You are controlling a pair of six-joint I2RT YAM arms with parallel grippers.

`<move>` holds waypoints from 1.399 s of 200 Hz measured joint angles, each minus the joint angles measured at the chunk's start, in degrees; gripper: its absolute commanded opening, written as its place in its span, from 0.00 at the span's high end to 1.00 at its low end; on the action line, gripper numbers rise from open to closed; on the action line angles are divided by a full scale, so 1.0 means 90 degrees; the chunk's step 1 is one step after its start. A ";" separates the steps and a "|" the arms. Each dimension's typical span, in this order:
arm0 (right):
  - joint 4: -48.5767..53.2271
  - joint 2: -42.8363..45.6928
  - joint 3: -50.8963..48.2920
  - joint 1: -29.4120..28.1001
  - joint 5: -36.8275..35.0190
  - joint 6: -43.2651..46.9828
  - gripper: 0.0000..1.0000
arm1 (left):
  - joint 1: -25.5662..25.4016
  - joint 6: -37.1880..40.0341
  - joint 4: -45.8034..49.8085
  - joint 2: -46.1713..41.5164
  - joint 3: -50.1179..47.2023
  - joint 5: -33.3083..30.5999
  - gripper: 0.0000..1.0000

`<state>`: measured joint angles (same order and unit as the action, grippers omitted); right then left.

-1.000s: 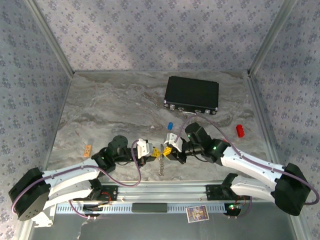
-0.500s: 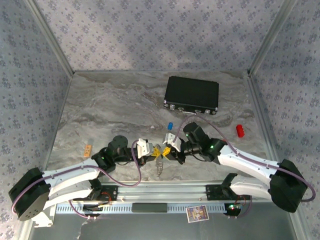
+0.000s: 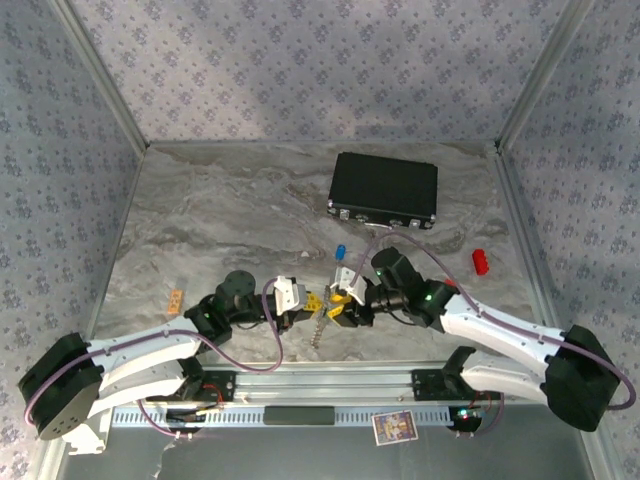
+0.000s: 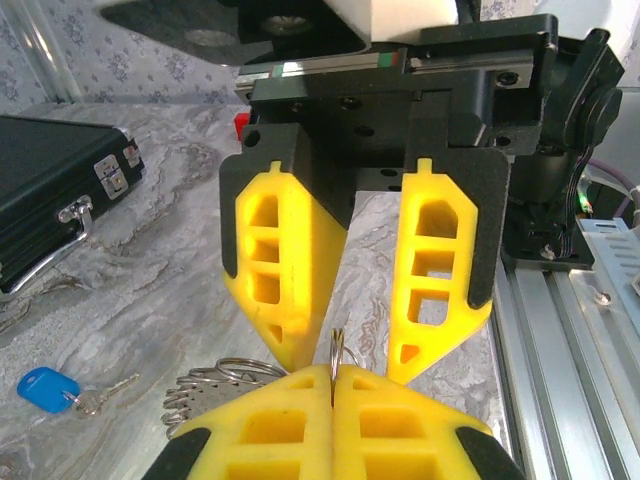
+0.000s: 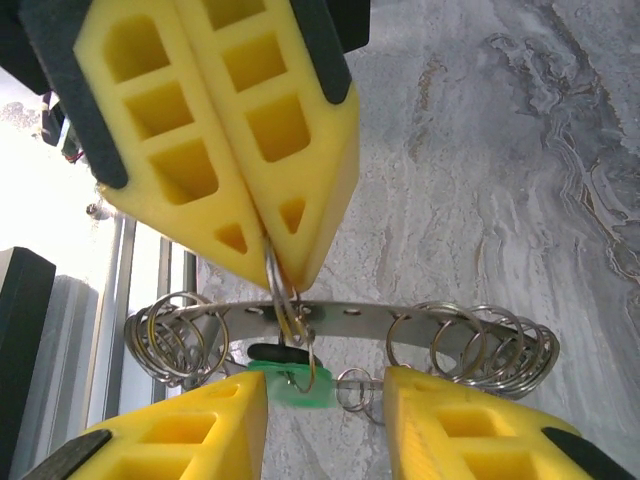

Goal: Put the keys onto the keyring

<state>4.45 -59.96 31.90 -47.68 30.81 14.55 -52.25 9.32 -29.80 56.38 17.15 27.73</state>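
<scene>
My left gripper (image 4: 335, 374) is shut on a thin split ring of the keyring (image 5: 340, 314), a grey metal band hung with several small rings. From that pinched ring hangs the green key (image 5: 296, 388), between the open fingers of my right gripper (image 5: 325, 402), which touch nothing. In the top view both grippers, left (image 3: 308, 303) and right (image 3: 336, 303), meet tip to tip near the front edge, and the keyring (image 3: 320, 328) dangles below them. The blue key (image 3: 340, 252) lies on the table behind them, and in the left wrist view the blue key (image 4: 48, 388) lies at lower left.
A black rectangular case (image 3: 385, 190) lies at the back right. A small red object (image 3: 480, 262) sits on the right, and a small tan piece (image 3: 175, 298) on the left. The aluminium rail (image 3: 320, 380) runs along the near edge.
My right gripper's jaws have opened and let go of what they pinched at the keyring. The left gripper stays shut in the same place.
</scene>
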 measured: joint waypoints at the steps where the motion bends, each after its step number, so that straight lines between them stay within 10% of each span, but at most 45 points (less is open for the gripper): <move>1: 0.0000 0.0005 -0.0002 0.0000 0.0000 0.0000 0.67 | 0.0000 0.0000 -0.0002 -0.0002 0.0000 0.0000 1.00; 64: -0.0068 0.0121 -0.0046 0.0000 -0.0002 -0.0036 0.90 | 0.0000 -0.0044 -0.0049 -0.0002 -0.0007 0.0015 1.00; 181: -0.0279 0.0138 -0.0053 0.0083 -0.0119 -0.0063 0.60 | 0.0000 -0.0119 -0.0386 -0.0073 -0.0185 -0.0015 1.00; 280: -0.0192 0.0245 -0.0080 -0.0036 -0.0112 -0.0019 0.74 | 0.0000 -0.0121 -0.0381 -0.0143 -0.0228 -0.0034 1.00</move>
<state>2.72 -57.76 31.18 -48.01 29.80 14.37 -52.25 8.23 -33.23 55.09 15.09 27.42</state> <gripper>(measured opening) 0.295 0.045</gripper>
